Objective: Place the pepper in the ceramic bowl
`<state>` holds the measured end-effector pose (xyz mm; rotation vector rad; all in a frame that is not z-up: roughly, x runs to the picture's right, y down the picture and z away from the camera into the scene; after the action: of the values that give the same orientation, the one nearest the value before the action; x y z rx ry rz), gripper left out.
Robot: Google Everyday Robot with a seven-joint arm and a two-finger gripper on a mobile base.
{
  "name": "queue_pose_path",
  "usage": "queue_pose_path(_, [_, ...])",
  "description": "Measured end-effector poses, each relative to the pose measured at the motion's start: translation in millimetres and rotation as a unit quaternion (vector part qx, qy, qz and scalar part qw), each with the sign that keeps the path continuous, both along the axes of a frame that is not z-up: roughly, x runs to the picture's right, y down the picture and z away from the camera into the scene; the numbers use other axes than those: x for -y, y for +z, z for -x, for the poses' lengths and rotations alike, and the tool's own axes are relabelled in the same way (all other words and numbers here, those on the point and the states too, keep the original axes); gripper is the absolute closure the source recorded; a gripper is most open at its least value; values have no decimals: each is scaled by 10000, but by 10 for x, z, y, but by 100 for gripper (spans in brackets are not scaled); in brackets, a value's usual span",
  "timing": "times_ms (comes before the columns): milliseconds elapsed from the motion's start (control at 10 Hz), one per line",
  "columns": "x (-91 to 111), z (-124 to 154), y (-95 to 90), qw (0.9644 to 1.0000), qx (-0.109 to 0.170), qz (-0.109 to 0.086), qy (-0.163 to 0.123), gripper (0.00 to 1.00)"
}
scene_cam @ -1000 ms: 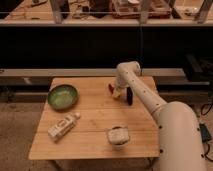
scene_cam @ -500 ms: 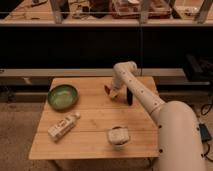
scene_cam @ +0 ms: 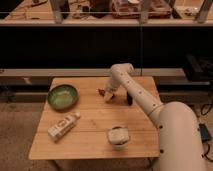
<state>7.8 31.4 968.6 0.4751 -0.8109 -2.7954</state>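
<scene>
- Worktop (scene_cam: 95, 125): carry low, but clear of it.
- Arm (scene_cam: 136, 94): has swung left since the earlier frame; carry on leftward.
- Bowl (scene_cam: 50, 96): empty, left rear; release only above its middle.
- Jaws: mid-worktop, right of the bowl, seemingly clamped on the pepper.
- Pepper (scene_cam: 101, 92): at their tips, shifted left with them.

Green ceramic bowl (scene_cam: 63, 96), seemingly reddish pepper (scene_cam: 101, 92)

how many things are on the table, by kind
bowls: 2, ceramic bowl and small white bowl
white bottle: 1
pepper: 1
dark object: 1
total: 5
gripper holds the pepper, mid-table
</scene>
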Motion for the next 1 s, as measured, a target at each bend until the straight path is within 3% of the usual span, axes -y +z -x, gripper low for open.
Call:
queue_pose_path(400, [-211, 267, -114, 9989, 407, 64, -238, 48])
queue_pose_path(700, [-337, 317, -98, 9980, 466, 85, -423, 48])
queue_pose_path(800, [-324, 308, -81, 9980, 447, 28, -451, 44])
queue_pose_path(1000, [-124, 250, -88, 9978, 367, -296, -470, 25])
